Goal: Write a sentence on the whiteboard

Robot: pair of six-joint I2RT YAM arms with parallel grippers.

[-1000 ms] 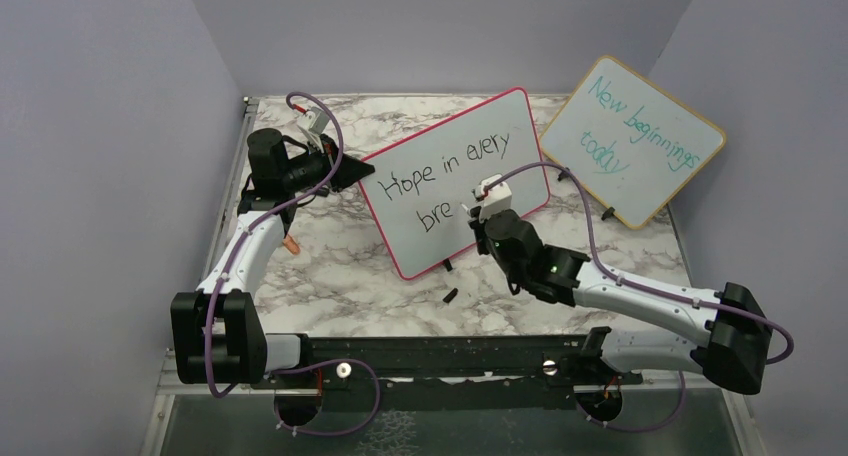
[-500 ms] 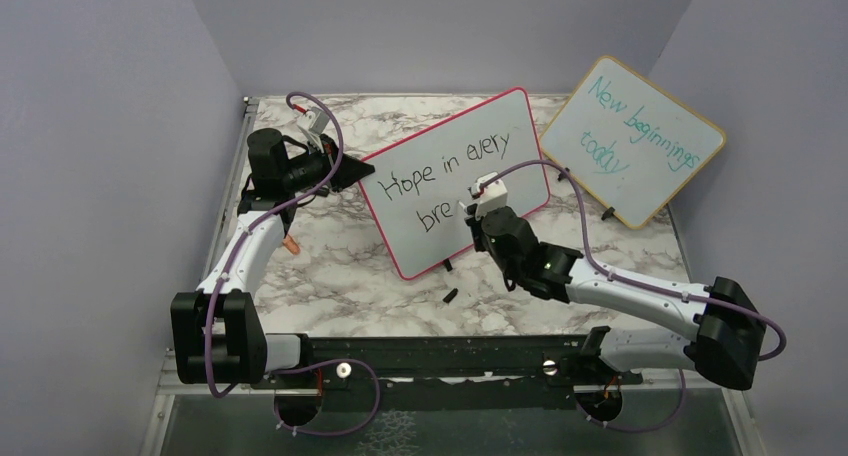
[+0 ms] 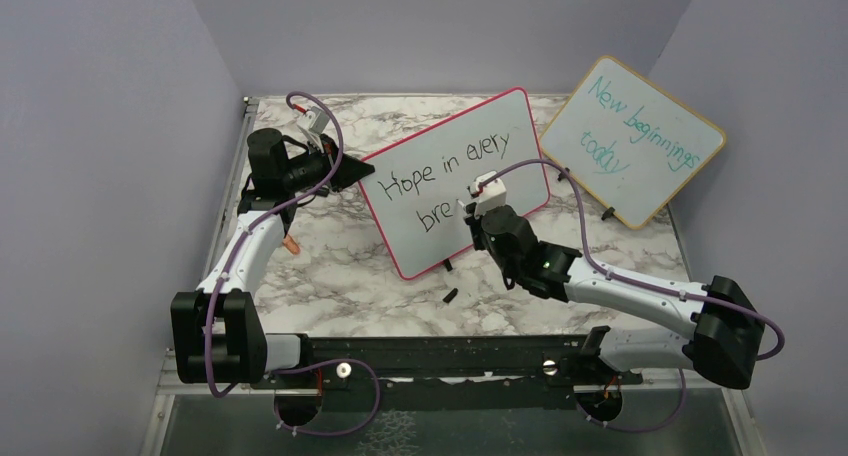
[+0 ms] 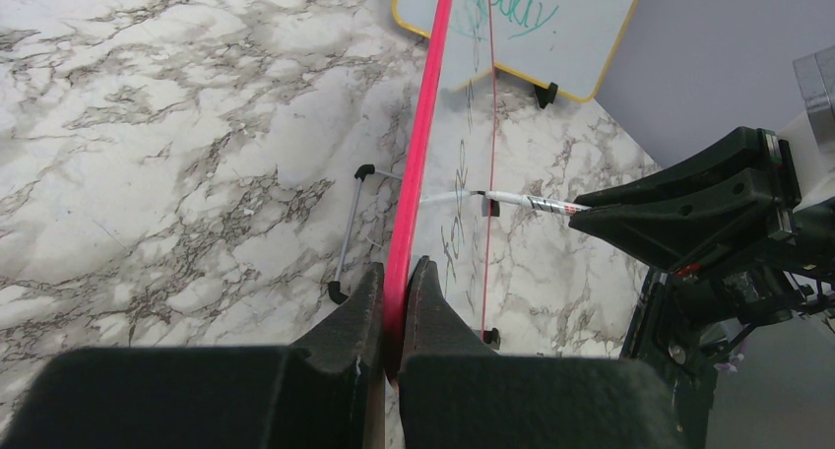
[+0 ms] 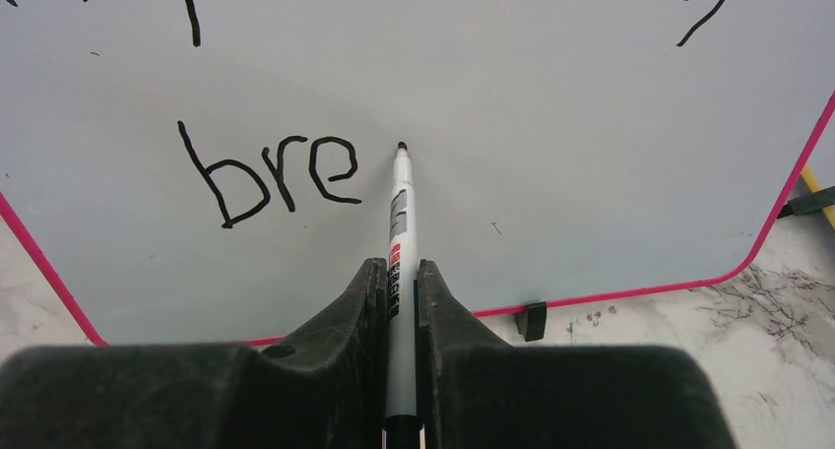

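**A:** Why is the left gripper (image 4: 396,272) on the board?

**B:** Brace. Its jaws are pinched onto the pink frame at the left edge of the whiteboard (image 4: 425,144), which stands tilted on small feet mid-worktop (image 3: 330,266). My read: it stops the board sliding under pen pressure.

**A:** Right side?

**B:** The right gripper (image 5: 399,272) is clamped on a marker (image 5: 400,203), barrel running along the fingers. The tip looks to be on the surface just right of the "e". That's the lower line, so the pose suits the next letter.

**A:** Text?

**B:** The sentence (image 3: 452,166) is in black: "Hope in every" on top, "bre" below. Unfinished, I'd say. The marker label has red and black print, too small to read. Far right, the wooden-framed board (image 3: 632,141) reads "New beginnings today" in teal. It's well apart from both arms.
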